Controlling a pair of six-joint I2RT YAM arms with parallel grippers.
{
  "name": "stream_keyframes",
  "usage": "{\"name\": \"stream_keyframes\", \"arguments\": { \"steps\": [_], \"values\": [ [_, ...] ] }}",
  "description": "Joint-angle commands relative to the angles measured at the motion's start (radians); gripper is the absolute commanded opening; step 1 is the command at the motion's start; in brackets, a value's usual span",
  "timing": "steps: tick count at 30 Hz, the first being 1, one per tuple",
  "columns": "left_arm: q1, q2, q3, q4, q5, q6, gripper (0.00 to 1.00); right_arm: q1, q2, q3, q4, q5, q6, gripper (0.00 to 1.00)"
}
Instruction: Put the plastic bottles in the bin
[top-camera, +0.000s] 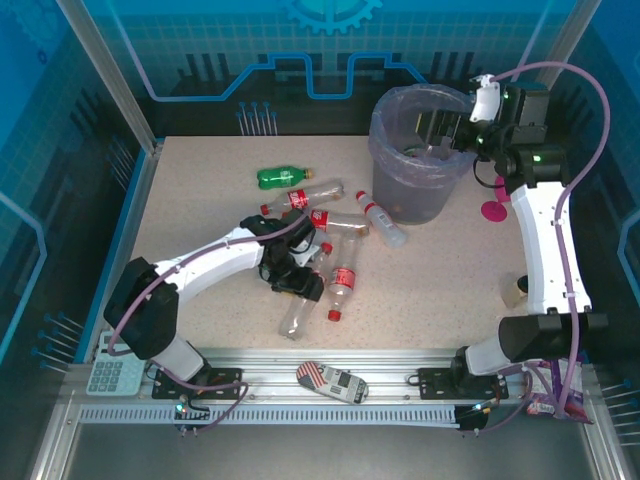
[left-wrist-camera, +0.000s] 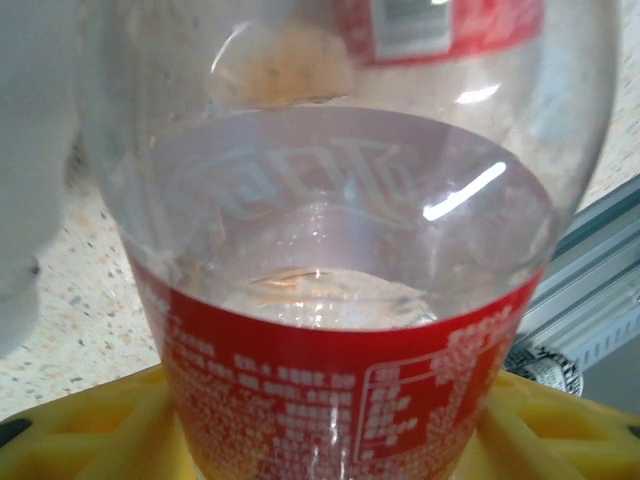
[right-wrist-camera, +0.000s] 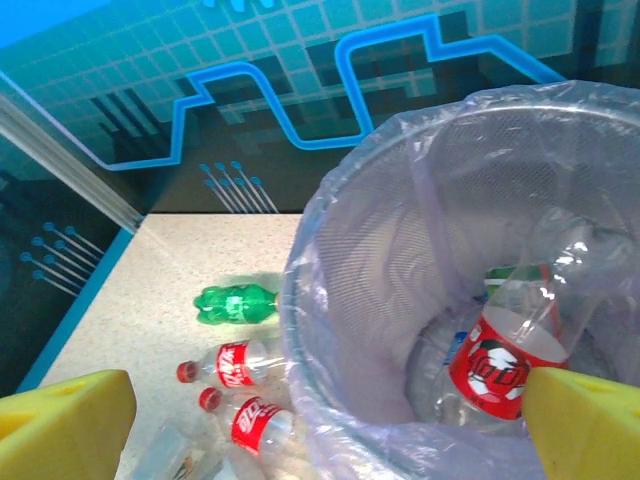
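Note:
Several plastic bottles with red labels and caps lie in a loose pile mid-table, among them one and another. A green bottle lies behind them. My left gripper is down in the pile, its yellow fingers pressed against both sides of a clear red-labelled bottle that juts toward the near edge. My right gripper hangs open over the bin, holding nothing. Inside the lilac-lined bin leans a red-labelled bottle. The right wrist view also catches the green bottle.
A pink funnel-shaped cup lies just right of the bin. A calculator and two small objects rest on the near rail. A tape roll sits by the right arm. Blue enclosure walls bound the table.

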Motion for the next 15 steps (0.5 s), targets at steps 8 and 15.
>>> {"name": "stream_keyframes", "arguments": {
  "steps": [8, 15],
  "values": [
    [0.068, -0.005, 0.292, 0.191, -0.084, 0.034, 0.56, 0.09, -0.038, -0.005, -0.103, -0.128, -0.038, 0.99],
    [0.103, 0.025, 0.408, 0.351, -0.004, 0.052, 0.56, 0.173, 0.004, -0.034, -0.077, -0.184, -0.024, 1.0]
  ]
}}
